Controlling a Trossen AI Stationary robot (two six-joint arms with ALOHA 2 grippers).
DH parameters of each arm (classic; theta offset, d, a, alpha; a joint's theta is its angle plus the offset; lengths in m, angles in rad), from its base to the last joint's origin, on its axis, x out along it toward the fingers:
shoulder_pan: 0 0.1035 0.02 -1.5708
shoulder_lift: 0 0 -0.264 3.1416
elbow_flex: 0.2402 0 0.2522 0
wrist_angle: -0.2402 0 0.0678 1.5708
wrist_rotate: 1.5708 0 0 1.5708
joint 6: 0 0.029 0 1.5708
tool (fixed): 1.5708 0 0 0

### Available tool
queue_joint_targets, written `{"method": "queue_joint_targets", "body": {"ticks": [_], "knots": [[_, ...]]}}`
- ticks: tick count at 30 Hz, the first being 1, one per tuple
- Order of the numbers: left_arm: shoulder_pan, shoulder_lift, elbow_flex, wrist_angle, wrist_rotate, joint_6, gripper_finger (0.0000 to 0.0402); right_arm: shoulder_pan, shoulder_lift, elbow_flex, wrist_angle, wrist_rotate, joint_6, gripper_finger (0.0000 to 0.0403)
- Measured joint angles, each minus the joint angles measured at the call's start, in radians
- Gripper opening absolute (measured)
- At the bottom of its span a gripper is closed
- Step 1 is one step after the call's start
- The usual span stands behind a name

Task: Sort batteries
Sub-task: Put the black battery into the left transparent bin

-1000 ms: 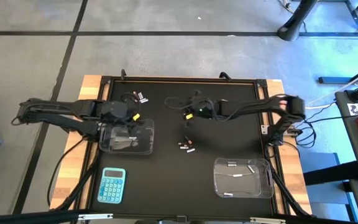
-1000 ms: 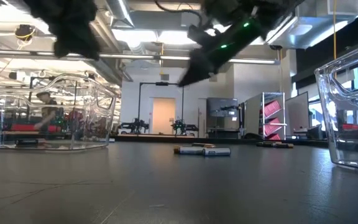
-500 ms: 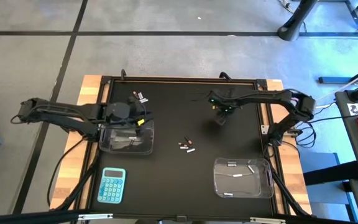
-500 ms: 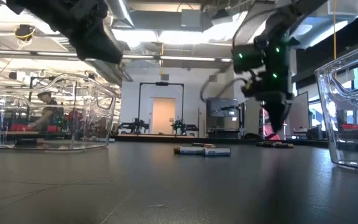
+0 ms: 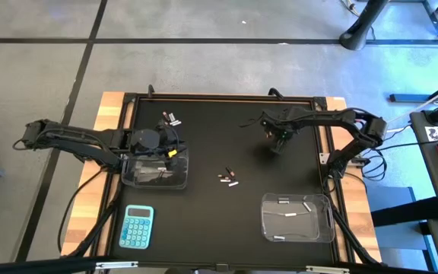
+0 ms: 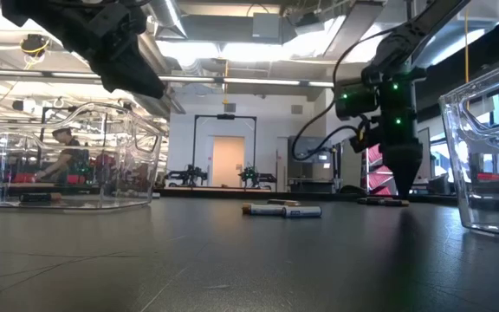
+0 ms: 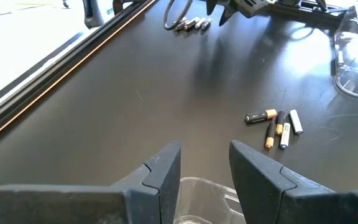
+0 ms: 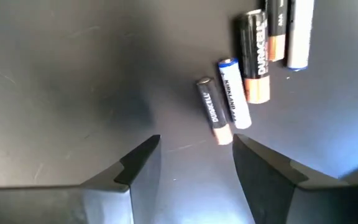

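**Four cameras covering one dark table**

One is looking straight down on the whole table. Another is sitting at tabletop level, facing across into the room. Each wrist camera is peering close past its own fingers. The batteries near centre are showing from overhead, low, and at two o'clock from the left wrist.

floor: grey tile | ceiling lights (bright) | doorway
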Motion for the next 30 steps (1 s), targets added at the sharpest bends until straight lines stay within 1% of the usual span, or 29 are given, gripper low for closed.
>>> {"method": "queue_joint_targets", "body": {"ticks": [7,12,13,17,19,21,24,25,27,30], "knots": [[0.000,0.000,0.000,0.000,0.000,-0.002,0.0127,-0.036,0.000,0.000,0.007,-0.123,-0.001,0.0199],[0.000,0.000,0.000,0.000,0.000,-0.002,0.0127,-0.039,0.000,-0.001,0.032,-0.144,-0.004,0.0199],[0.000,0.000,0.000,0.000,0.000,-0.002,0.0127,-0.039,0.000,-0.001,0.042,-0.163,-0.004,0.0199],[0.000,0.000,0.000,0.000,0.000,-0.002,0.0127,-0.038,0.000,-0.001,0.069,-0.306,-0.028,0.0199],[0.000,0.000,0.000,0.000,0.000,-0.002,0.0127,-0.023,0.000,-0.001,0.072,-0.328,-0.036,0.0199],[0.000,0.000,0.000,0.000,0.000,-0.002,0.0127,-0.009,-0.011,-0.001,0.044,-0.269,-0.038,0.0199],[0.000,0.000,0.000,0.000,0.000,-0.003,0.0127,0.004,-0.023,-0.001,-0.039,-0.107,-0.030,0.0199],[0.000,0.000,0.000,0.000,0.000,-0.003,0.0127,0.001,-0.023,-0.002,-0.058,-0.072,-0.029,0.0199],[0.000,0.000,0.000,0.000,0.000,-0.002,0.0127,-0.008,-0.023,-0.016,-0.052,-0.019,-0.034,0.0199],[0.000,0.000,0.000,0.000,0.000,-0.003,0.0127,-0.023,-0.023,-0.063,0.003,0.012,-0.062,0.0199]]}}
